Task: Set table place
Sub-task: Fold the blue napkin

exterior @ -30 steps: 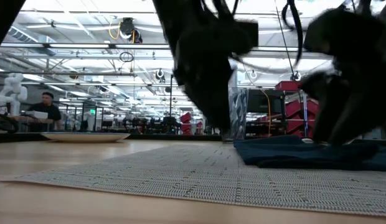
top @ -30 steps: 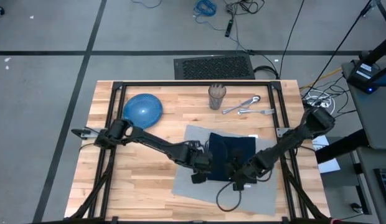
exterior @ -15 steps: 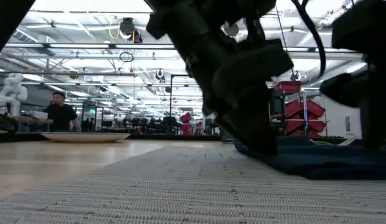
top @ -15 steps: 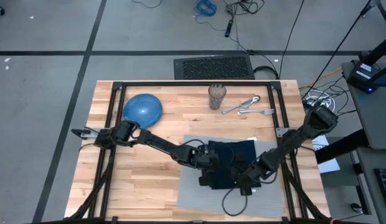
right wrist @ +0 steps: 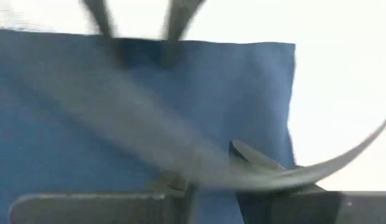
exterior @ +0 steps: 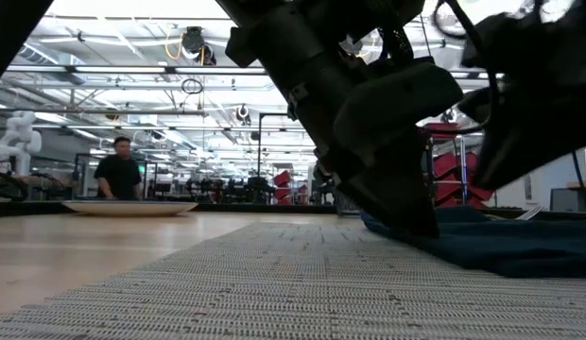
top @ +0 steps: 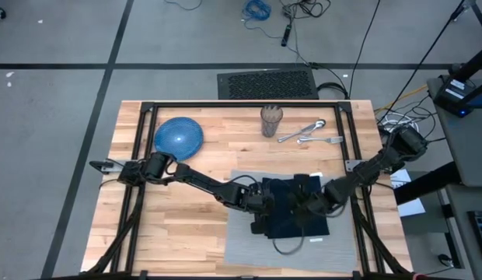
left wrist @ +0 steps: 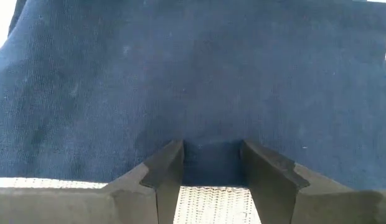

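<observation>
Napkin cloth [left wrist: 193,81], navy and soft, is filling my left wrist view, and my left fingers [left wrist: 162,174] are standing parted at its near edge, straddling the hem and not visibly pinching it. On the high view my left gripper [top: 262,211] is sitting at the napkin's left side, my right gripper [top: 309,207] at its right; whether the right fingers are clenched on the cloth or free I cannot tell, as a cable is sweeping across that wrist view. Under the napkin the grey placemat [top: 245,247] is lying flat on the counter [top: 179,225], toward the near right. So I am judging the mat as placed and the napkin as still being arranged. Farther off, everything else is waiting: the blue plate [top: 178,136] at the far left, the glass [top: 270,120] and the cutlery [top: 311,132] along the far edge, well apart from the mat.
</observation>
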Controlling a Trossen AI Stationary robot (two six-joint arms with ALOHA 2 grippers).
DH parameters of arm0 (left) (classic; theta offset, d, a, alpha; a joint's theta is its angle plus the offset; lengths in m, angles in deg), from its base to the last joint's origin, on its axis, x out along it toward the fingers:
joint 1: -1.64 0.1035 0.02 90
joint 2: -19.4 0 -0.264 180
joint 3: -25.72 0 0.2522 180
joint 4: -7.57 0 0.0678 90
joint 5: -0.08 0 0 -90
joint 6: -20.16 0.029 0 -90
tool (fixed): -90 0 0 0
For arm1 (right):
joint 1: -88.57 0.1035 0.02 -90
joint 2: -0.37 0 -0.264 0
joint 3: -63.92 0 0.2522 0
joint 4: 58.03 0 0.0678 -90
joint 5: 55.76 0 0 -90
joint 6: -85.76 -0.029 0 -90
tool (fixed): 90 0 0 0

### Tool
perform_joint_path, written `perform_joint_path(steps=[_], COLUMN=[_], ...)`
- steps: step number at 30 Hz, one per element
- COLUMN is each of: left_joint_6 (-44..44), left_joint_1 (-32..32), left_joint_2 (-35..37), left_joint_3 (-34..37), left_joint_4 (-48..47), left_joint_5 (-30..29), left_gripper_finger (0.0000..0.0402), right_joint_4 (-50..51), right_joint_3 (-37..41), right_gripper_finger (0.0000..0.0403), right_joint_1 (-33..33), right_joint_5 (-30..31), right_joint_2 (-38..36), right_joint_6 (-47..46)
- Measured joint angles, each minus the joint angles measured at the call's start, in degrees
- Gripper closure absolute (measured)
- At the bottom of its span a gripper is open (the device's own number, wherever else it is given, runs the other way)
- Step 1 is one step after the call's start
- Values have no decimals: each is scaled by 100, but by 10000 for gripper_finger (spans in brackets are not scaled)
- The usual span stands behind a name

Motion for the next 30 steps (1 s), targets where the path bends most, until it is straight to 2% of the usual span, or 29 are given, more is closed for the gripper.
perform_joint_path(steps=[5, 13, 22, 30], left_joint_6=[-10, -61, -312, -152], left_joint_1=[-79, -192, -387, -409], left_joint_2=[0, 81, 94, 92], left_joint_3=[1, 1, -12, -46], left_joint_4=[-111, -480, -967, -997], left_joint_5=[0, -159, -353, -349], left_gripper_finger=[254, 254, 254, 254], right_joint_4=[155, 3, -1272, -1252], right_joint_3=[0, 161, 1176, 1246], right_gripper_finger=[332, 332, 332, 332], right_joint_1=[-444, -562, -663, -795], right_joint_5=[64, 68, -257, -335], right_joint_2=[0, -2, -15, -196], right_joint_6=[300, 394, -50, -12])
